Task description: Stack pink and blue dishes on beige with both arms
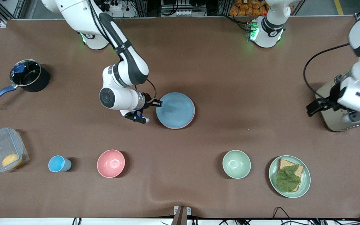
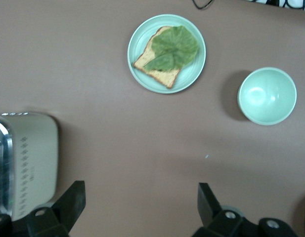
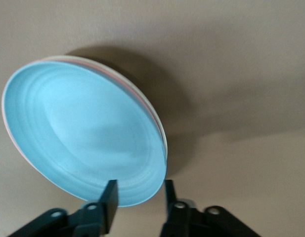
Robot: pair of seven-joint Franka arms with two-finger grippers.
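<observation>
Glossy white jointed arms (image 1: pixel 125 75) with black bands, black cables, dark two-fingered pincers, green-lit bases (image 1: pixel 266 32).

Blue plate (image 1: pixel 175 110) tops the stack, right hand (image 1: pixel 153 103) at its rim.

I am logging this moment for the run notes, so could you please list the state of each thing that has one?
Light blue matte plate: top of the stack, rim below the right pincer's fingers.
Pale pink matte plate: beneath the blue, edge showing.
Cream-beige matte plate: bottom of the stack.
Right pincer: opening above the blue rim.
Left pincer: open, moving by the beige toaster.
</observation>
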